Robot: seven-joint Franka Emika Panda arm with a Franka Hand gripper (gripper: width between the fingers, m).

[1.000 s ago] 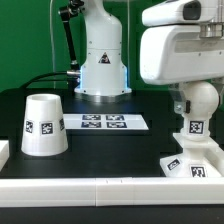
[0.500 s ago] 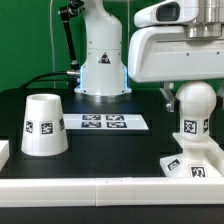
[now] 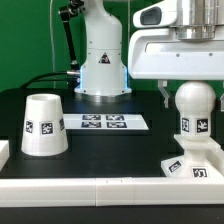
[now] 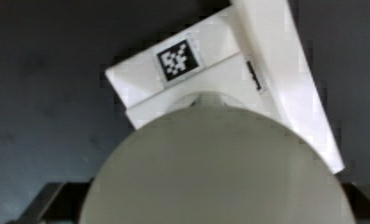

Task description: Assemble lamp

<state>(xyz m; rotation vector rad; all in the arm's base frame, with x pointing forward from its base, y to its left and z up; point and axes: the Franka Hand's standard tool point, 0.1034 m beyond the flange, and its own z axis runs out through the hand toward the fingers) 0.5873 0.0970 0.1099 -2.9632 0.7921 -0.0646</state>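
Note:
The round white bulb [image 3: 193, 103] stands upright with its marked stem on the sloped square base [image 3: 188, 166] at the exterior view's right. My gripper [image 3: 190, 96] reaches down from above with its fingers on either side of the bulb's globe, shut on it. In the wrist view the bulb [image 4: 208, 165] fills the space between the dark fingers of the gripper [image 4: 203, 212], with the base [image 4: 226, 70] beyond it. The cone shade [image 3: 42, 125] stands wide end down at the exterior view's left, far from the gripper.
The marker board [image 3: 103, 123] lies flat on the black table between the shade and the bulb. The arm's own pedestal [image 3: 100, 65] stands behind it. A white rail [image 3: 100, 190] runs along the front edge of the table.
My gripper has shifted toward the exterior view's left. The bulb has moved a little the same way with it. The shade has not moved, and the base has shifted slightly right.

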